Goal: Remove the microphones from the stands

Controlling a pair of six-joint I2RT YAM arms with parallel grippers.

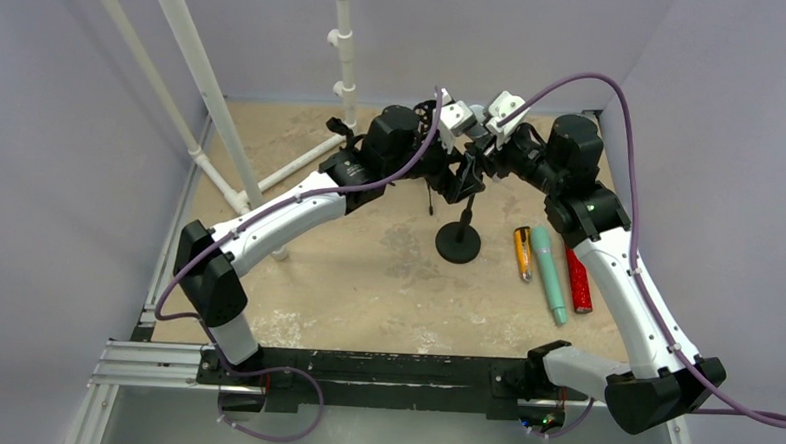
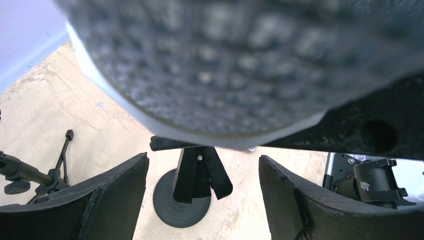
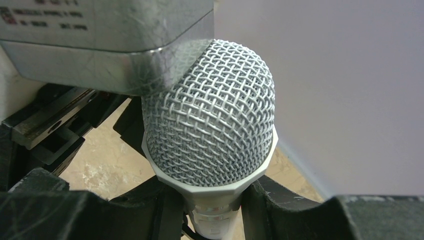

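Centre of the right wrist view: microphone [image 3: 210,125], silver mesh head upward, pale handle pinched between the black fingers of the right gripper [image 3: 207,202] at lower centre. Top of the left wrist view: same head, blurred, close to the lens. Below it: black clip [image 2: 200,172] of the stand [image 1: 458,243], between the widely spread, non-touching fingers of the left gripper [image 2: 202,165]. Seating of the handle in the clip: not discernible. Upper centre of the overhead view: both grippers together above the stand's round base. Right of the base, flat on the table [image 1: 366,281]: orange utility knife [image 1: 522,253], teal microphone [image 1: 549,274], red microphone [image 1: 578,280].
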